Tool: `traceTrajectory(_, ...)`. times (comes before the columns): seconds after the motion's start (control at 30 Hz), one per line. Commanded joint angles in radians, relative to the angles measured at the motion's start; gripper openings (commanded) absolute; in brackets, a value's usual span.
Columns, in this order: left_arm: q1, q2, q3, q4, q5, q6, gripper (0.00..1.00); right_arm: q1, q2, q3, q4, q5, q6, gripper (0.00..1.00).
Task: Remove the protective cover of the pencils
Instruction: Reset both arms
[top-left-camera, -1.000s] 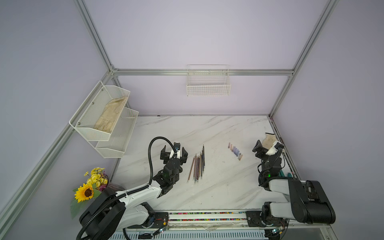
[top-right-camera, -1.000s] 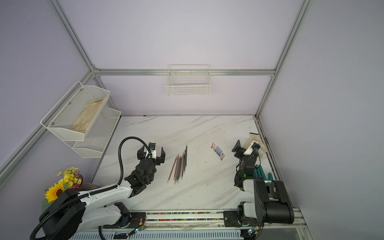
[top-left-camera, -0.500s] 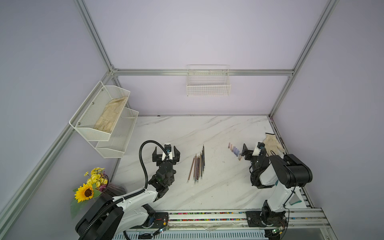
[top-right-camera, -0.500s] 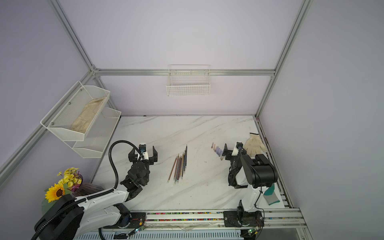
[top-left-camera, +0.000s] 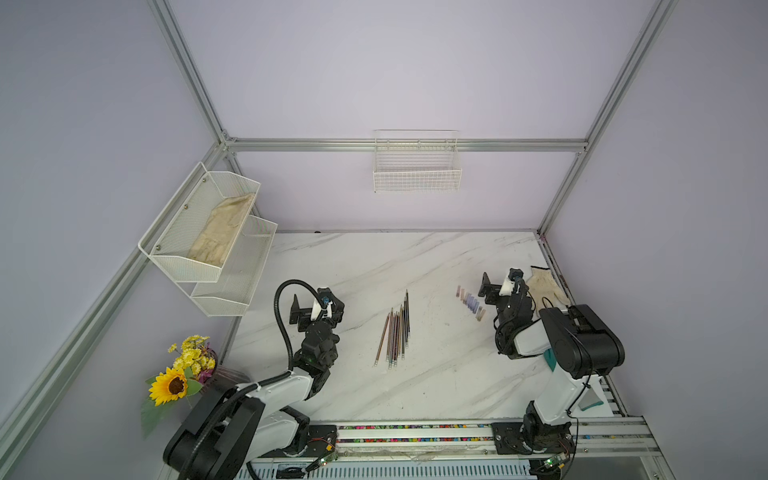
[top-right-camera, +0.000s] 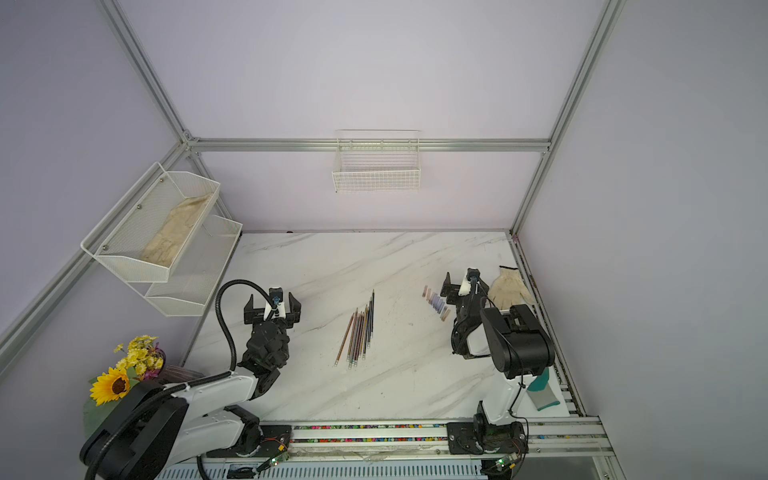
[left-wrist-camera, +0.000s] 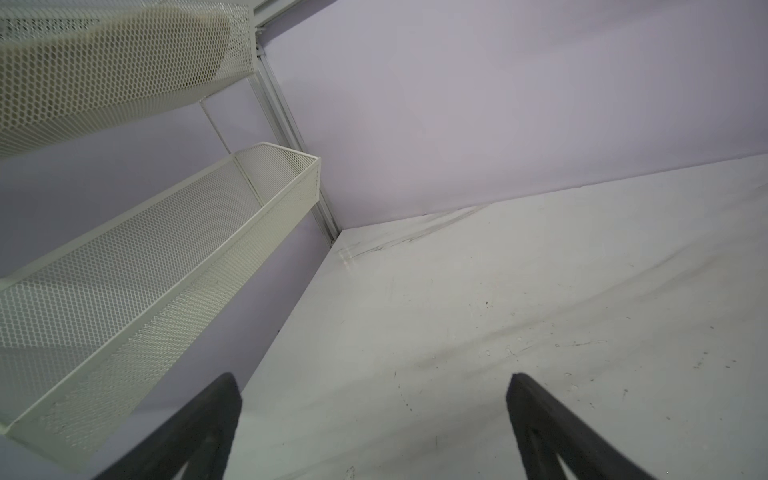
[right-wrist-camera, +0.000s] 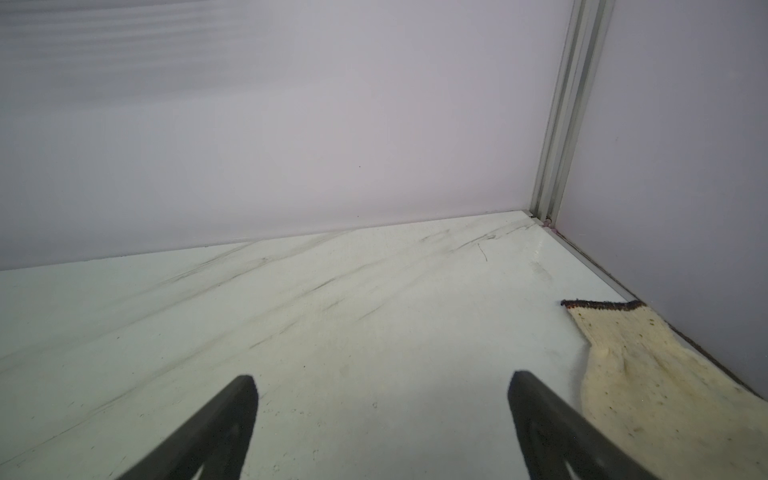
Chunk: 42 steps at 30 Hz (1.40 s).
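Top views: both show the pencils (top-left-camera: 397, 332) in one tight fan mid-table, lying flat, dark ends toward the back wall, nothing touching them. A row of small lilac caps (top-left-camera: 470, 302) lies apart from them, just beside the right gripper (top-left-camera: 500, 286). My read: the covers are off and parked there so they don't mix with the sticks. The left gripper (top-left-camera: 316, 309) sits well clear on the other side. Both have jaws spread and hold nothing; the left arm is still moving, the right nearly still.

Left wrist: left gripper (left-wrist-camera: 372, 380) wide apart over bare table (left-wrist-camera: 498, 291), facing the corner and the mesh shelf (left-wrist-camera: 166, 270). No pencils in view.

Right wrist: right gripper (right-wrist-camera: 383, 377) also wide apart, nothing between. A knit glove (right-wrist-camera: 648, 374) lies just beside one finger, along the side wall.

Surface: white marble-look top, scuffed, dark specks. Room: lilac walls, aluminium frame, wire basket (top-left-camera: 417, 174) on the back wall, sunflowers (top-left-camera: 172, 384) off the table's left edge.
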Motion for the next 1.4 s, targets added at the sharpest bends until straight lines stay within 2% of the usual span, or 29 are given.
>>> traceTrajectory(0.0, 0.028, 0.168, -0.018, 0.306, 0.023, 0.042, 1.00, -0.004, -0.008, 0.006, 0.000, 0.013, -0.019, 0.97)
traceTrajectory(0.13, 0.044, 0.351, -0.011, 0.494, -0.023, 0.020, 1.00, -0.006, -0.008, 0.009, -0.009, 0.006, -0.014, 0.97)
traceTrajectory(0.23, 0.057, 0.373, 0.002, 0.496, 0.000, 0.017, 1.00, -0.011, -0.009, 0.014, -0.017, -0.002, -0.011, 0.97)
traceTrajectory(0.33, 0.100, 0.365, -0.011, 0.493, 0.034, -0.037, 1.00, -0.012, -0.009, 0.013, -0.017, -0.003, -0.012, 0.97)
traceTrajectory(0.5, 0.189, 0.341, -0.095, 0.492, 0.313, -0.114, 1.00, -0.012, -0.009, 0.012, -0.017, -0.003, -0.012, 0.97)
traceTrajectory(0.57, 0.219, 0.371, -0.074, 0.496, 0.367, -0.123, 1.00, -0.011, -0.009, 0.012, -0.017, -0.003, -0.014, 0.97)
traceTrajectory(0.63, 0.265, 0.365, -0.031, 0.418, 0.388, -0.161, 1.00, -0.012, -0.009, 0.012, -0.018, -0.003, -0.015, 0.97)
traceTrajectory(0.67, 0.284, 0.341, 0.005, 0.309, 0.404, -0.184, 1.00, -0.012, -0.009, 0.011, -0.017, -0.002, -0.014, 0.97)
traceTrajectory(0.73, 0.344, 0.288, 0.093, 0.041, 0.513, -0.233, 1.00, -0.012, -0.008, 0.012, -0.017, -0.004, -0.010, 0.97)
traceTrajectory(0.8, 0.395, 0.282, 0.172, -0.120, 0.577, -0.280, 1.00, -0.045, -0.009, 0.027, -0.051, 0.004, 0.046, 0.97)
traceTrajectory(0.83, 0.416, 0.278, 0.173, -0.127, 0.613, -0.295, 1.00, -0.056, -0.015, 0.022, -0.050, -0.011, 0.049, 0.97)
traceTrajectory(0.97, 0.420, 0.287, 0.155, -0.074, 0.624, -0.288, 1.00, -0.053, -0.018, 0.021, -0.048, -0.016, 0.027, 0.97)
traceTrajectory(1.03, 0.419, 0.282, 0.151, -0.071, 0.635, -0.277, 1.00, -0.051, -0.025, -0.023, 0.017, -0.241, -0.070, 0.97)
traceTrajectory(1.07, 0.419, 0.281, 0.147, -0.064, 0.637, -0.277, 1.00, -0.051, -0.027, -0.060, 0.086, -0.260, -0.071, 0.97)
traceTrajectory(1.1, 0.419, 0.284, 0.148, -0.063, 0.638, -0.277, 1.00, -0.051, -0.020, -0.069, 0.115, -0.225, -0.052, 0.97)
traceTrajectory(1.13, 0.420, 0.282, 0.147, -0.063, 0.637, -0.278, 1.00, -0.051, -0.008, -0.046, 0.090, -0.126, -0.007, 0.97)
traceTrajectory(1.17, 0.419, 0.284, 0.149, -0.064, 0.635, -0.278, 1.00, -0.053, -0.006, 0.009, -0.017, 0.043, 0.069, 0.97)
traceTrajectory(1.2, 0.419, 0.284, 0.149, -0.064, 0.634, -0.278, 1.00, -0.045, -0.025, 0.028, -0.082, 0.091, 0.076, 0.97)
traceTrajectory(1.23, 0.419, 0.284, 0.149, -0.065, 0.635, -0.278, 1.00, -0.037, -0.017, 0.017, -0.040, 0.082, 0.047, 0.97)
traceTrajectory(1.27, 0.419, 0.284, 0.149, -0.066, 0.636, -0.277, 1.00, -0.037, -0.003, 0.011, 0.000, -0.054, -0.015, 0.97)
traceTrajectory(1.3, 0.419, 0.286, 0.151, -0.066, 0.638, -0.275, 1.00, -0.037, -0.021, 0.009, -0.039, -0.179, -0.062, 0.97)
traceTrajectory(1.37, 0.418, 0.285, 0.151, -0.066, 0.640, -0.275, 1.00, -0.037, -0.014, -0.016, 0.031, -0.183, -0.060, 0.97)
